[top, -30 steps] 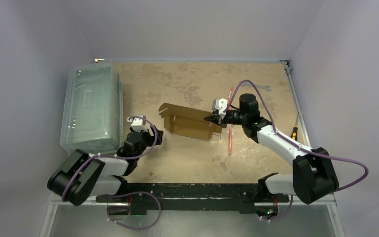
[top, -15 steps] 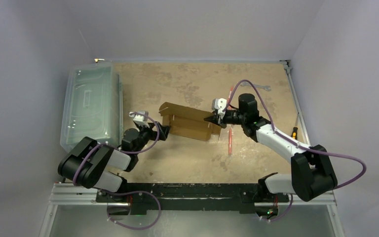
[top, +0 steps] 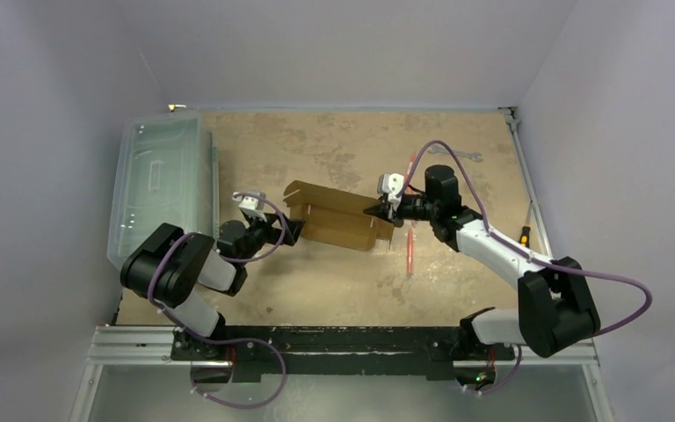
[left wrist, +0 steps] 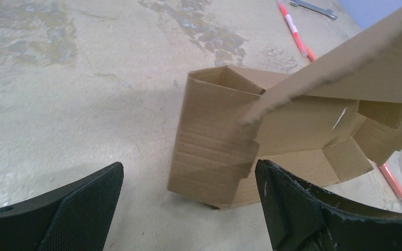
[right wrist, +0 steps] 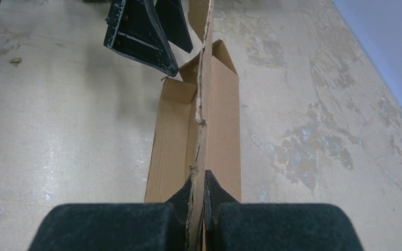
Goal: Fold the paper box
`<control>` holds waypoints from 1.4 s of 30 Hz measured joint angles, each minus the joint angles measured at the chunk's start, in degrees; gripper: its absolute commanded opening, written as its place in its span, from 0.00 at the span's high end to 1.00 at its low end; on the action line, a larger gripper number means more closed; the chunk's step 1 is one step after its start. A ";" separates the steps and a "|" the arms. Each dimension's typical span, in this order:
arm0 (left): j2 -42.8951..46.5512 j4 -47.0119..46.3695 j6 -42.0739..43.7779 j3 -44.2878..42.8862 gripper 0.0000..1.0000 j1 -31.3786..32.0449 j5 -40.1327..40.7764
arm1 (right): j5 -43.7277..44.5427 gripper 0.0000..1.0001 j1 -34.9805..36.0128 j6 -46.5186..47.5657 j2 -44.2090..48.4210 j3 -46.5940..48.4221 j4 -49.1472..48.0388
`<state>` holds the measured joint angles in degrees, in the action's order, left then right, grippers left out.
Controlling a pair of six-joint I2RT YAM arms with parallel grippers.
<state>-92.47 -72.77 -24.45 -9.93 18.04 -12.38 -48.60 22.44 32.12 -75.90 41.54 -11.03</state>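
The paper box [top: 338,221], brown cardboard and partly formed, sits mid-table with walls raised and a long panel standing up. My right gripper [top: 385,211] is at its right end, shut on the edge of that upright panel [right wrist: 203,78], which runs away between the pads [right wrist: 217,191]. My left gripper [top: 292,230] is at the box's left end, open wide. In the left wrist view the box's end wall [left wrist: 214,151] stands just ahead of the gap between the fingers [left wrist: 78,209], apart from them. Small flaps [left wrist: 377,136] splay out on the far side.
A large clear plastic bin [top: 163,189] lies along the left edge, close to the left arm. An orange-red pen [top: 410,242] lies right of the box, a wrench [top: 468,156] further back, and a yellow-handled tool [top: 523,236] by the right rail.
My left arm has swung right, up to the box's left end, and its jaws have spread wider. The right gripper and the box have stayed put.
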 measured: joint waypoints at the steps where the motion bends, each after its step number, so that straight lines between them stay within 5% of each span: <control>1: -0.61 -0.57 0.00 -0.37 0.04 -0.04 -0.83 | 0.00 1.00 0.00 -0.02 -0.20 0.04 -0.04; 24: -7.41 -10.10 -4.57 -2.12 0.39 -0.79 -10.29 | 3.67 1.00 -0.02 -3.34 -2.75 0.87 -0.74; 42: -4.90 -3.26 -8.17 -4.13 0.49 -0.76 -11.87 | 5.01 1.00 0.07 -5.44 -3.34 0.87 -0.83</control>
<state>-97.36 -76.03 -32.62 -14.06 17.28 -24.25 -43.59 22.50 26.68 -79.24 42.41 -11.86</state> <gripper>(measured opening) 0.533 0.008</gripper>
